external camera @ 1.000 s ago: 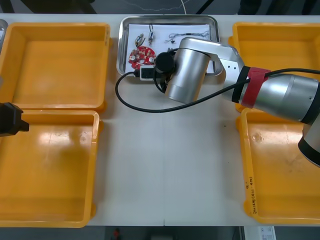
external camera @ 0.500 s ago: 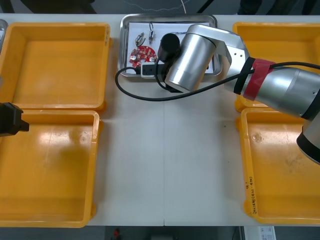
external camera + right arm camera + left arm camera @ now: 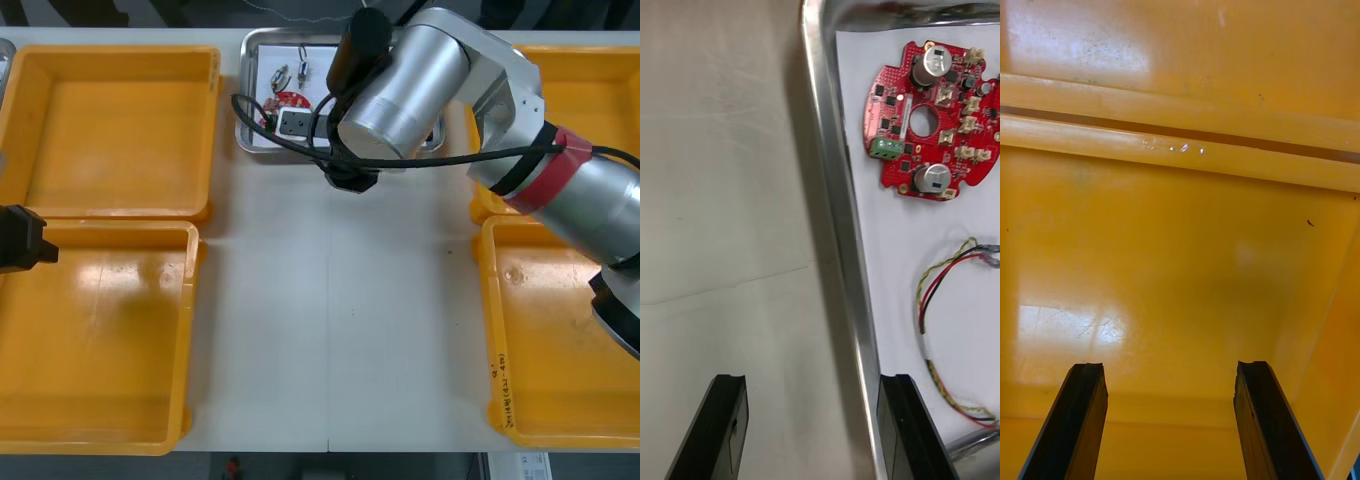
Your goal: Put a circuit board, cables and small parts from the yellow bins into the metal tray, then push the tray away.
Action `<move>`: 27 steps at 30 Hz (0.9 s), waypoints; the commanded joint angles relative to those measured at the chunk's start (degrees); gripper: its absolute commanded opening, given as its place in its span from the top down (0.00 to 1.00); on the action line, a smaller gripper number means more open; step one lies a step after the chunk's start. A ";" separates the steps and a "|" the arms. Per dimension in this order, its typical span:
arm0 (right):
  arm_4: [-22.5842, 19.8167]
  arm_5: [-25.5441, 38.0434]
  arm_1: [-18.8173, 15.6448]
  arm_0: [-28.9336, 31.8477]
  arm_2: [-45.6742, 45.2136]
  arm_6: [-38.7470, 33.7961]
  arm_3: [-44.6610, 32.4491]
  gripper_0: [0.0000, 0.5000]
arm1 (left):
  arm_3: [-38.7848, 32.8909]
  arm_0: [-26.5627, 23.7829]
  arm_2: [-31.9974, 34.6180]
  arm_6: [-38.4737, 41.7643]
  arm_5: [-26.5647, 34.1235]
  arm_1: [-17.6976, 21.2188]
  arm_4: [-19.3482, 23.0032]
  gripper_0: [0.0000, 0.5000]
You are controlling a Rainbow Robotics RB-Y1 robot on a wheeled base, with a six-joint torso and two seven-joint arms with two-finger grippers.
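Since a second ago the right arm has swung toward the table's far edge and now covers much of the metal tray, which lies about where it lay.

At the far left, the left gripper is parked over the near left yellow bin. In its wrist view the fingers stand well apart with nothing between them (just the bin's bare floor beyond). The far left yellow bin sits behind it.

The tray rests at the far edge of the table, between the two far bins, with a white lining. On that lining lie the round red circuit board and, farther back, small metal parts. In the right wrist view a red and yellow cable curls just beside the board.

The right gripper is wide open and grips nothing. It straddles the tray's rim, with one finger over the bare table and the other over the tray's edge.

To the right are the near right yellow bin and the far right yellow bin, partly under the arm.
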 commanded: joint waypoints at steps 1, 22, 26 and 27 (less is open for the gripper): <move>0.19 7.26 -0.77 6.89 -9.28 -1.52 -9.98 0.00 | -1.65 0.85 1.78 -4.91 0.37 2.46 0.47 0.00; -0.25 30.51 -2.96 33.26 -39.16 -16.90 -45.67 0.00 | -1.65 0.85 1.78 -4.91 0.37 2.46 0.47 0.00; -0.86 30.51 -5.43 39.23 -44.44 -21.47 -48.39 0.00 | -1.65 0.85 1.78 -4.91 0.37 2.46 0.47 0.00; -0.95 30.51 -5.69 40.02 -45.23 -22.09 -48.57 0.00 | -1.65 0.85 1.78 -4.91 0.37 2.46 0.47 0.00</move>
